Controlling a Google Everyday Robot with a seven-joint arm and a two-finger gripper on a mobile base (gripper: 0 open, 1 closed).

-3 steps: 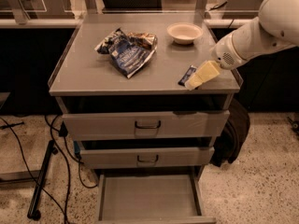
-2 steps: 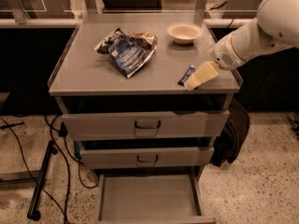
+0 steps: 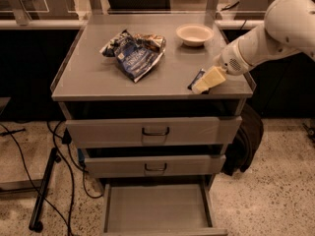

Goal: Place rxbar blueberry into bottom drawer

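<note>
The bar [image 3: 196, 78] is seen lying near the front right corner of the cabinet top [image 3: 93, 75], partly covered by the gripper [image 3: 204, 84], which is lowered onto it from the right; whether the gripper is open or closed on it cannot be told. The bottom drawer [image 3: 156, 208] is pulled out, while a chip bag [image 3: 135, 55] and a bowl [image 3: 195, 34] are set farther back on the top.

Dark blue rxbar blueberry [image 3: 196, 77] flat on cabinet top [image 3: 98, 75], partly under hand [image 3: 205, 83]; grey bottom drawer [image 3: 156, 208] open
</note>
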